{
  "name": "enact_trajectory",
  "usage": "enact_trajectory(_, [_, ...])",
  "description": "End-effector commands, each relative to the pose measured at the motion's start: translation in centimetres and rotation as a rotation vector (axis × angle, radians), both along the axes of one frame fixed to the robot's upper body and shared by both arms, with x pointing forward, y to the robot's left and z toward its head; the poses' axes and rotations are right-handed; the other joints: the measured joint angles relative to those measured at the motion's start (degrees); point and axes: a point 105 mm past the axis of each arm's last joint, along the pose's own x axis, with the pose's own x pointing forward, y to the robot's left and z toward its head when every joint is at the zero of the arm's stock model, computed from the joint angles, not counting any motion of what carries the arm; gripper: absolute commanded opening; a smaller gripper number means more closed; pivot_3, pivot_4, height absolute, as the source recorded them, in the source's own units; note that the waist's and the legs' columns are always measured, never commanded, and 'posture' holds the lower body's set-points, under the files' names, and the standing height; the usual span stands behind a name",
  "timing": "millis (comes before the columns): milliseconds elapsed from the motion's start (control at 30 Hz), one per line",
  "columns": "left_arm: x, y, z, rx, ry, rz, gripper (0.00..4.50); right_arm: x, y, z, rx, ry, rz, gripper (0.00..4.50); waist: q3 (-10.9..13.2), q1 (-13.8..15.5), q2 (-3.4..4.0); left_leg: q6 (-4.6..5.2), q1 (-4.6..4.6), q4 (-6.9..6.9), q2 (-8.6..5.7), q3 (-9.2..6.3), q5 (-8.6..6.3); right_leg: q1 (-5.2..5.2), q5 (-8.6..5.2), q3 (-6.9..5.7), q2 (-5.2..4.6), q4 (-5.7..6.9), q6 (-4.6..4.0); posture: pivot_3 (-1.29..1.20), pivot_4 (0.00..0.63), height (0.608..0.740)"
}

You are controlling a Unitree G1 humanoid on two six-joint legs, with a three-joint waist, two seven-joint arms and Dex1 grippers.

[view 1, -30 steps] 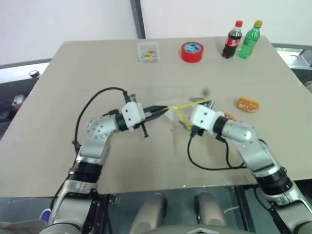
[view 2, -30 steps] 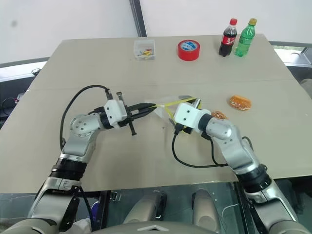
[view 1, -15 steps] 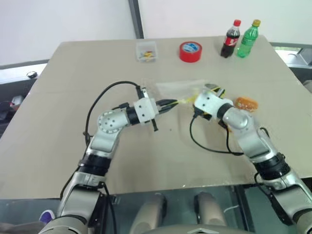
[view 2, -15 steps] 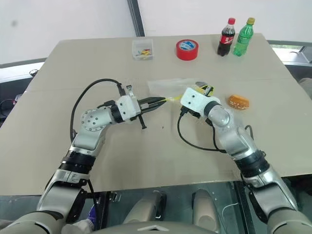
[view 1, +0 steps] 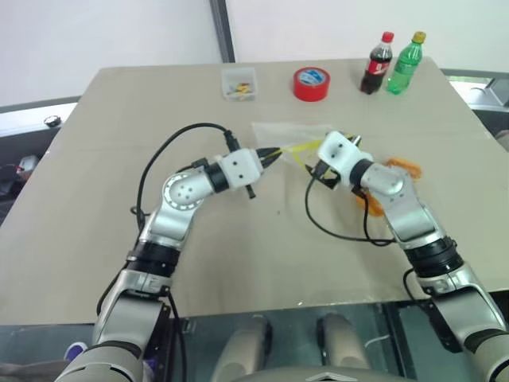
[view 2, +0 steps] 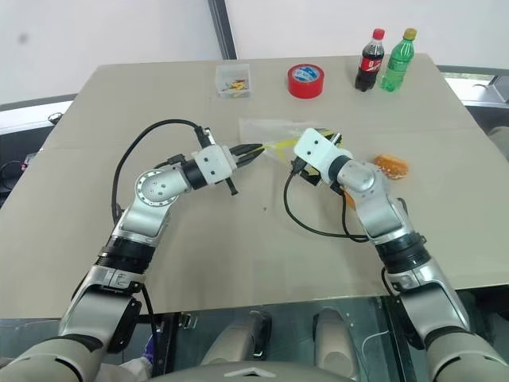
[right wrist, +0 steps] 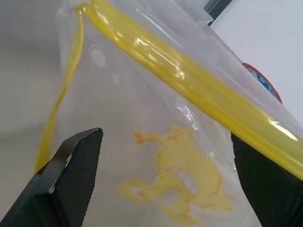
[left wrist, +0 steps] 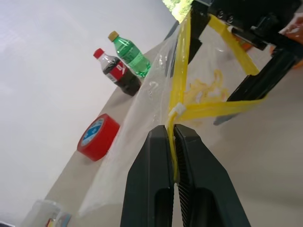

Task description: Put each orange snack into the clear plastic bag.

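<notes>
Two grippers meet mid-table at the clear plastic bag [view 1: 296, 137]. Your left gripper [left wrist: 173, 142] has its fingers pressed together on the yellow sealing strip [left wrist: 181, 71], pinching the bag's edge. Your right gripper [right wrist: 165, 161] stands spread wide, one finger [right wrist: 71, 165] either side of the bag's mouth; in the right wrist view you see the bag's yellow print [right wrist: 177, 189] between them, nothing clamped. From the head views the right gripper's fingers are mostly hidden behind its white wrist block [view 1: 338, 151]. One orange snack [view 2: 391, 165] lies on the table [view 1: 119, 119] just beside your right forearm, partly covered by it. A second orange bit [view 1: 374, 204] peeks from under that forearm; hard to tell its shape. At the far edge: red tape roll [view 1: 312, 83], cola bottle [view 1: 378, 64], green bottle [view 1: 403, 64], small clear box [view 1: 239, 83].
</notes>
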Motion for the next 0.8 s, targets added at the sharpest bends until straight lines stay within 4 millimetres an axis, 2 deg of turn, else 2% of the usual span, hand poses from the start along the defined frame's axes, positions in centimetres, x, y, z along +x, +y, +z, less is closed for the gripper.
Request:
enact_trajectory(33, [0.2,0.1,1.7,-0.039,-0.053,0.022,0.00,0.2,-0.9,1.0,-0.072,-0.086,-0.031,3.93,0.0,0.0,0.00,0.00,0.00,0.00,-0.01,-0.01,0.00,0.00,0.00,-0.01,0.00,-0.01,0.00,0.00,0.150,0.740])
enact_trajectory(67, [0.2,0.0,1.7,-0.047,-0.049,0.023,0.00,0.2,-1.2,0.9,-0.084,-0.096,-0.041,3.64,0.0,0.0,0.00,0.00,0.00,0.01,-0.01,0.00,0.00,0.00,0.00,0.00,0.00,-0.01,0.00,0.00,0.150,0.740])
enact_trajectory(200, [0.3,0.0,1.5,-0.063,-0.031,0.038,0.00,0.2,-1.4,1.4,-0.021,-0.089,-0.071,1.66,0.0,-0.2,0.00,0.00,0.00,0.00,0.00,0.01,0.00,0.00,0.00,0.00,0.00,0.00,0.00,0.00,0.150,0.740])
enact_trajectory(233, [0.4,0.1,1.5,-0.070,-0.026,0.044,0.00,0.0,-1.3,1.4,-0.029,-0.091,-0.061,1.32,0.0,-0.2,0.00,0.00,0.00,0.00,0.01,0.02,0.00,-0.01,0.00,0.02,0.00,0.01,0.00,0.00,0.150,0.740])
enact_trajectory(400, [1.1,0.7,1.7,-0.104,-0.005,0.094,0.00,-0.9,-1.5,2.1,-0.015,-0.072,-0.027,1.32,0.0,-0.1,0.00,0.00,0.00,0.01,0.01,0.02,0.00,-0.01,0.00,0.02,0.00,0.02,0.00,0.00,0.150,0.740])
enact_trajectory(433, [1.1,0.7,1.8,-0.114,0.000,0.093,0.00,-1.1,-1.6,2.3,-0.001,-0.071,-0.024,1.88,0.0,0.0,0.00,0.00,0.00,0.01,0.01,0.02,0.00,-0.01,0.00,0.02,0.00,0.01,0.00,0.00,0.150,0.740])
enact_trajectory(500, [1.1,0.7,1.8,-0.134,0.011,0.089,0.00,-2.1,-1.9,2.7,0.046,-0.055,-0.012,2.50,0.0,0.1,0.00,0.00,-0.01,0.01,0.01,0.00,0.00,0.00,0.00,0.01,0.00,0.00,0.00,0.00,0.150,0.740])
enact_trajectory(600, [0.9,0.8,1.9,-0.168,0.036,0.066,0.00,-3.8,-4.1,2.1,0.094,0.026,-0.041,3.98,0.0,0.2,-0.01,0.00,-0.04,0.03,0.00,-0.04,0.00,0.01,0.00,-0.03,0.00,-0.01,0.00,0.00,0.150,0.740])
enact_trajectory(800, [0.5,1.1,1.5,-0.193,0.076,0.032,0.00,-6.6,-9.7,-1.3,0.134,0.219,-0.191,3.98,0.0,1.1,-0.01,0.01,-0.04,0.03,-0.03,-0.07,-0.01,0.08,0.00,-0.07,-0.04,-0.07,0.00,0.00,0.150,0.740])
